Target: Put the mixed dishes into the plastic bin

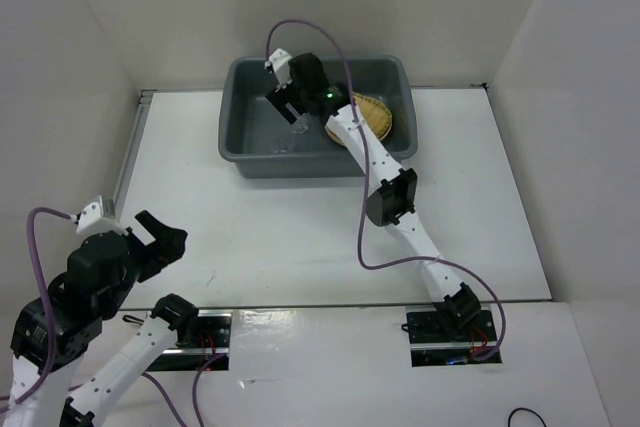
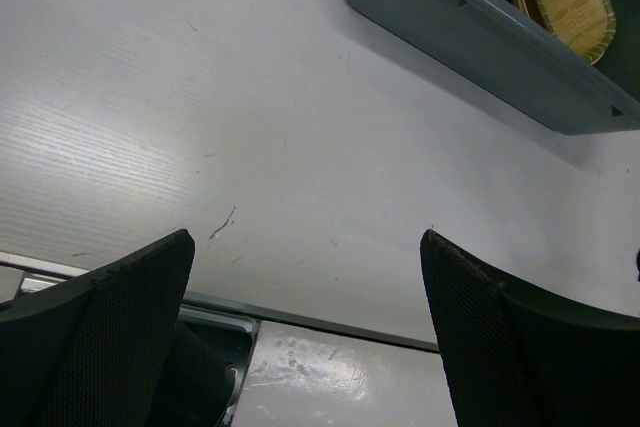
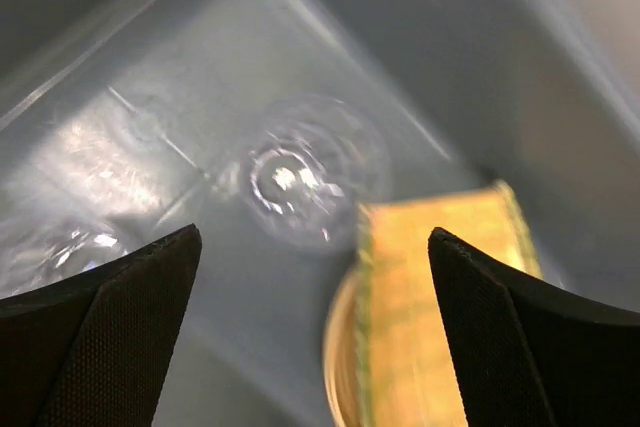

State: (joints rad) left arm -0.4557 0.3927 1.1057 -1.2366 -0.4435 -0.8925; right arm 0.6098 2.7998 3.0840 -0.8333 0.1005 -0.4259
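Glass sits in the bin beneath the spread right gripper.

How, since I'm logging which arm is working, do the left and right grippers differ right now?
The left gripper hangs over bare table near its own base. The right gripper reaches over the plastic bin, above the small glass that lies next to the woven tray. The left arm is folded back, while the right arm is stretched far forward. Both grippers are open and hold nothing.
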